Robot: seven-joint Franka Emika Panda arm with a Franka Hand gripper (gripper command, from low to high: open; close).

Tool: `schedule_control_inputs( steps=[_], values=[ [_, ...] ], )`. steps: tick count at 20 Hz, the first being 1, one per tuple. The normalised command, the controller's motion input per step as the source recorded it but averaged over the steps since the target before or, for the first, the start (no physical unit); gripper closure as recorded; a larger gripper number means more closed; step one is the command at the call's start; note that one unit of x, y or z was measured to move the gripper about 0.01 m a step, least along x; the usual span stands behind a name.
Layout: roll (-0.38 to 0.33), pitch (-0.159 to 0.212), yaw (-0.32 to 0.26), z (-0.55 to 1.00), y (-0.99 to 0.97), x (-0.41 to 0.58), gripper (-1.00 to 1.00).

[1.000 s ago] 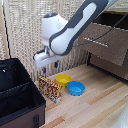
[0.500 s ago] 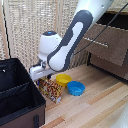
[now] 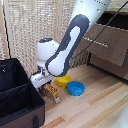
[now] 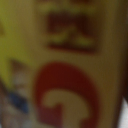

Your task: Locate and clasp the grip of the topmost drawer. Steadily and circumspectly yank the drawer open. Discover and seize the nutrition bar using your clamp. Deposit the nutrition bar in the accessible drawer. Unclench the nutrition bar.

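The nutrition bar lies on the wooden floor beside the black case, near the yellow bowl and blue bowl, with the clamp low over it. The step in hand looks like the seizing, since the wrist view is filled by blurred orange and red print (no fingers show), and I cannot tell whether the jaws have closed. Next calls for a firm grip, then a lift and carry to the topmost drawer, which appears pulled out at the exterior view's right.
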Motion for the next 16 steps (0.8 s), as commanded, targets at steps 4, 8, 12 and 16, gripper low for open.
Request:
schedule_control_inputs(
  steps=[4,8,12,16],
  values=[
    [0.000,0.076,0.001,0.04,0.00,0.082,1.00],
    [0.000,0.083,-0.078,0.35,-0.05,0.151,1.00],
    [-0.003,0.102,-0.164,0.97,-0.04,0.255,1.00],
    [-0.006,0.063,-0.163,1.00,-0.01,0.351,1.00]
  ],
)
